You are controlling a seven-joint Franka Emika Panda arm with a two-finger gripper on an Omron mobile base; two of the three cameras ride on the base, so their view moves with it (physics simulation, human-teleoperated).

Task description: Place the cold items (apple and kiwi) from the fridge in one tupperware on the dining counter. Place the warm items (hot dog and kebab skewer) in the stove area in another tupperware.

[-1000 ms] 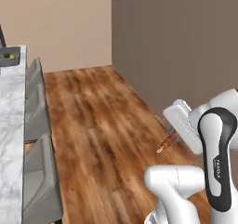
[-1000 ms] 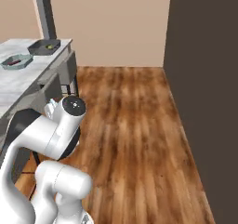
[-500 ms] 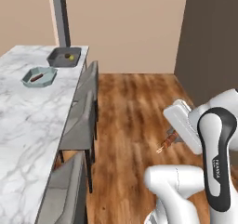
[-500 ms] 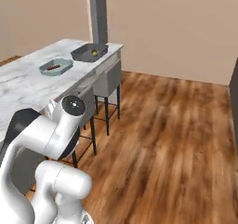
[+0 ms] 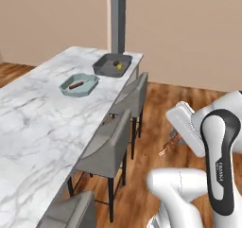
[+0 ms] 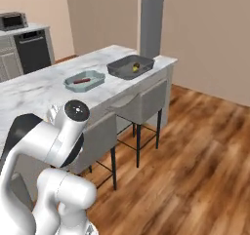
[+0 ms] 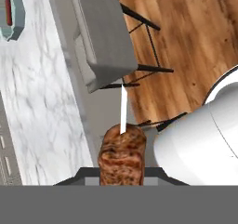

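Hand view had the gripper (image 7: 122, 172) clenched on the kebab skewer (image 7: 122, 154), carried beside the dining counter (image 5: 33, 118); next, reach the teal tupperware (image 5: 79, 84) holding the hot dog (image 5: 75, 85).

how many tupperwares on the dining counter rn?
2. Light teal tupperware mid-counter, holding a hot dog. Dark grey tupperware beyond it, near the counter's far end by the pillar.
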